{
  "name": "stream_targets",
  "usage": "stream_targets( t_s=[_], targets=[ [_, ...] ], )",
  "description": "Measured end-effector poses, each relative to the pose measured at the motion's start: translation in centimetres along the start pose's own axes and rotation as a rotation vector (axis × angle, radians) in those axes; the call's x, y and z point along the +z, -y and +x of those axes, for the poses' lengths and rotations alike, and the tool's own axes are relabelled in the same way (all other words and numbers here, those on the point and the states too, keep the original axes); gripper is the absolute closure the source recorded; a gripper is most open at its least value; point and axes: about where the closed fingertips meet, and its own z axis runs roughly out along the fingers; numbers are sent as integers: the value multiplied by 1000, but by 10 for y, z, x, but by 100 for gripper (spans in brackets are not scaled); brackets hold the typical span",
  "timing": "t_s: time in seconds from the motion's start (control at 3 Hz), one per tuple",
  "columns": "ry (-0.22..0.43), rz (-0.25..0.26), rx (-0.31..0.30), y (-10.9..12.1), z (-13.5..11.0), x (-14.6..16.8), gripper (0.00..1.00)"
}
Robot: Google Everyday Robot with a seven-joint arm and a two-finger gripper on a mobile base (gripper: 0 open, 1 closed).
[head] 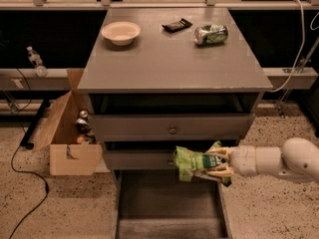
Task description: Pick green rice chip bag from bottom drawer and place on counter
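Observation:
The green rice chip bag (193, 163) is held in my gripper (218, 164), which is shut on its right end. The bag hangs in the air above the open bottom drawer (167, 203), in front of the middle drawer face. My white arm (279, 159) comes in from the right. The counter (172, 54) is the grey cabinet top above and behind the bag.
On the counter stand a white bowl (120, 33), a dark flat object (177, 25) and a lying green-and-silver can (211, 34). An open cardboard box (70, 133) with items sits left of the cabinet. A cable (20, 183) runs on the floor.

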Motion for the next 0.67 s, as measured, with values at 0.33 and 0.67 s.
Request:
stream_targets(
  t_s=[0.33,0.67],
  targets=[
    [-43,59,-53,13,-53,-46,100],
    [-96,116,-81,33,-102,-92,100]
  ],
)
